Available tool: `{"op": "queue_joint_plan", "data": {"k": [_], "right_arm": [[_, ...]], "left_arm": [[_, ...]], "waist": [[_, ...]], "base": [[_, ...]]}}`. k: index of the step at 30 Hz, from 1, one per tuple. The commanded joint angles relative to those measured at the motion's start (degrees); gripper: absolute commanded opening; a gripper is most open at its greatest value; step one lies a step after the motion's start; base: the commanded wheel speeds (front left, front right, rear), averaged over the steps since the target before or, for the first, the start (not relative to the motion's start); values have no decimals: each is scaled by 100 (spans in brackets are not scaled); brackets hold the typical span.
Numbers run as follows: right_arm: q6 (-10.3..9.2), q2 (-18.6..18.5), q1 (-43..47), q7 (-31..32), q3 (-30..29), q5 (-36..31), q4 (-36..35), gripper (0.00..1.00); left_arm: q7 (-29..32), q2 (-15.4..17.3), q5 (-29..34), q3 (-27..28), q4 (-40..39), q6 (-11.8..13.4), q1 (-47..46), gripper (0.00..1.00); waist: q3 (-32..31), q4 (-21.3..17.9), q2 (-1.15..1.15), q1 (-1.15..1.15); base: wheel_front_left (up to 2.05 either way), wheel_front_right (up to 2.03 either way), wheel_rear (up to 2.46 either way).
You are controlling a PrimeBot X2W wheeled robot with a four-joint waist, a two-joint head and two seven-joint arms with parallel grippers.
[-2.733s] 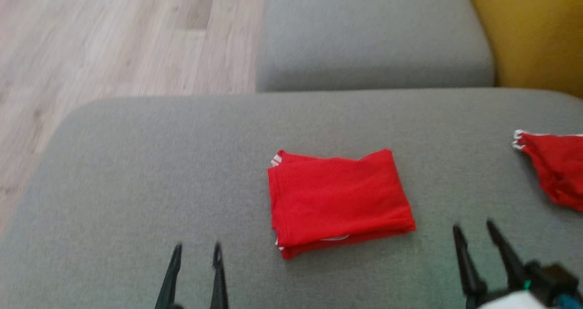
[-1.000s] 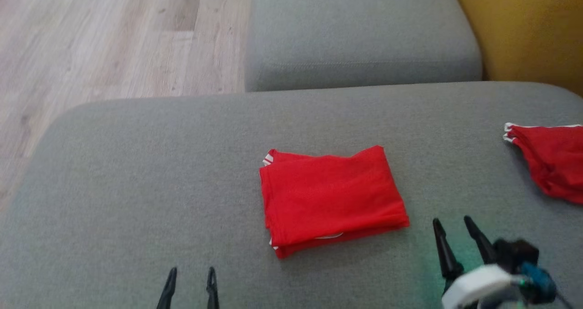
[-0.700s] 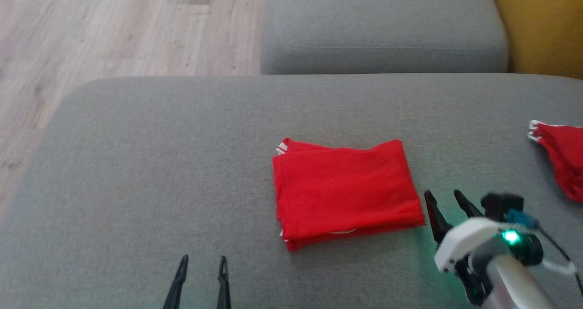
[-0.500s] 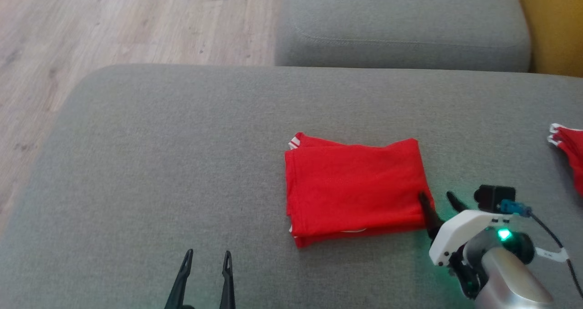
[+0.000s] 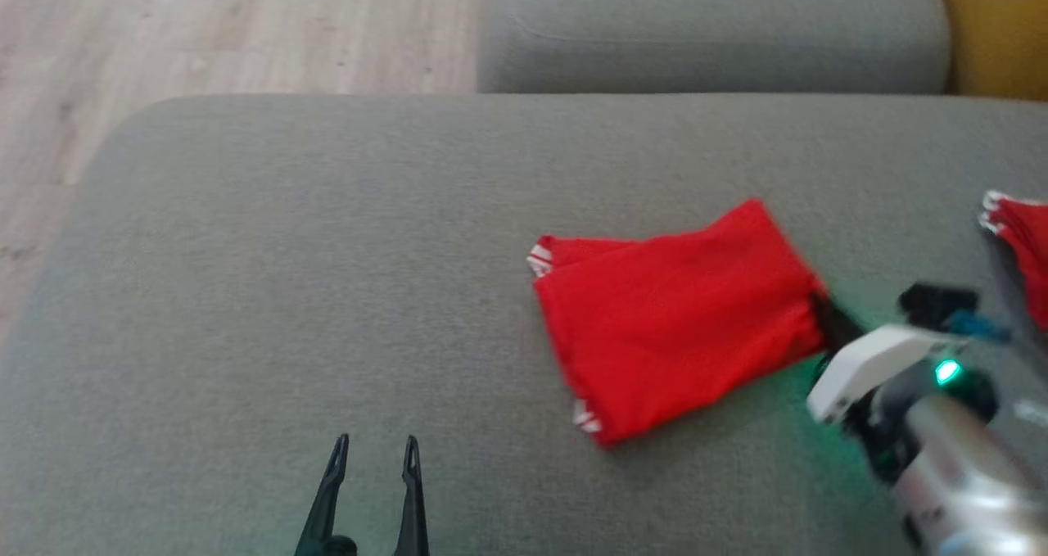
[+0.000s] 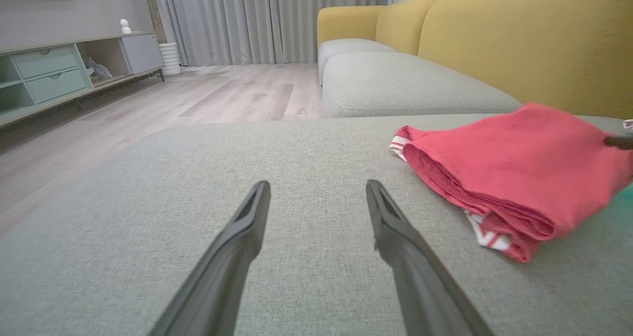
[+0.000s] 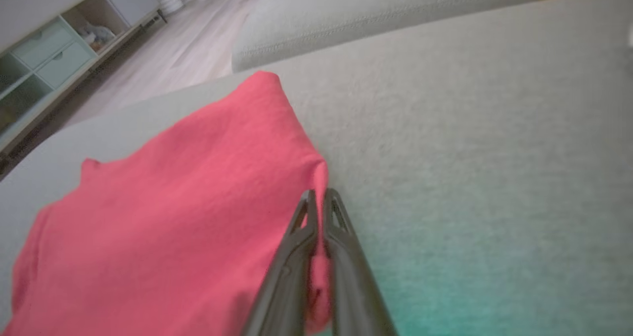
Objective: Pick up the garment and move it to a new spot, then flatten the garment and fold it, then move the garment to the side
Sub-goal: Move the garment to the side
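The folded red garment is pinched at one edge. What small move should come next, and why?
Probably lift slightly and draw it sideways: the right gripper is shut on an edge of the folded garment, most of it lies on the cushion, folding looks done.

Matt soft cloth garment point(image 5: 679, 318); coarse woven fabric seat cushion point(image 5: 286, 253); smooth wood-grain plank floor point(image 5: 205, 24)

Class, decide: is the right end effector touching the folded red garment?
Touching. The right wrist view shows the right end effector shut on the edge of the folded red garment, pinching the cloth.
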Motion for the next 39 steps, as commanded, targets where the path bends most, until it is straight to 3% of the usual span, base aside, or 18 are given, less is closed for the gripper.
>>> {"op": "queue_joint_plan", "data": {"k": [1,16,29,30,31,39], "right_arm": [[-4,-200,-292,-95,92,60,-205,0],[-4,-1659,-1283,-139,-49,140,-939,0],[-4,-2298,-1451,15,-1302,-155,-813,0],[-4,-2311,-1464,13,-1455,-250,-705,22],[-4,-2324,-1466,16,-1549,-428,-601,100],[-4,-1639,-1158,-125,-1988,-1360,-331,100]], "left_arm": [[-55,-71,-41,102,-194,50,-309,100],[-55,-71,2,11,-113,160,-1078,100],[-55,-71,16,-111,-15,188,-1517,100],[-55,-71,9,-115,-10,191,-1529,100],[-55,-71,-22,-123,-6,181,-1536,100],[-55,-71,-409,-53,-28,-50,-1365,100]], "waist": [[182,-202,0,0],[1163,-1383,0,0],[1613,-1537,0,0],[1624,-1532,0,0],[1622,-1525,0,0],[1181,-1508,0,0]], "base": [[0,0,0],[0,0,0],[0,0,0],[0,0,0],[0,0,0],[0,0,0]]}}
